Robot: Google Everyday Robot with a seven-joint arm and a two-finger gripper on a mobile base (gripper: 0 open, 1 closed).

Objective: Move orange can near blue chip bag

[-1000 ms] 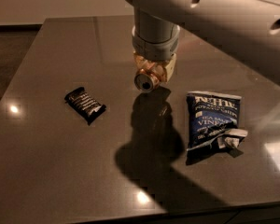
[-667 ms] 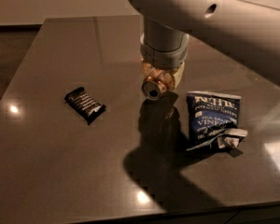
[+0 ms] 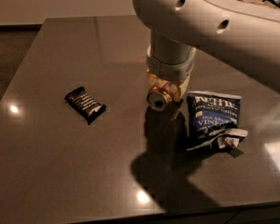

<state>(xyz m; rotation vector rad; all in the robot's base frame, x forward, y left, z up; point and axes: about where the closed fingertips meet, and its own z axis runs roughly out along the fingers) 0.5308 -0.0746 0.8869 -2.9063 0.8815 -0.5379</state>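
The orange can (image 3: 160, 93) lies sideways in my gripper (image 3: 164, 91), its silver round top facing the camera, held just above the dark table (image 3: 84, 50). The gripper hangs under the white arm at centre and is starting to open around the can. The blue chip bag (image 3: 212, 119), navy with white lettering and a torn silvery corner, lies flat on the table just right of the can, a small gap apart.
A small black ribbed snack packet (image 3: 84, 104) lies on the table to the left. The table's front edge runs along the bottom of the view. The big white arm (image 3: 214, 27) covers the upper right.
My gripper has carried the orange can to the right and toward the front, closer to the blue chip bag. The bag and the black packet have not moved.
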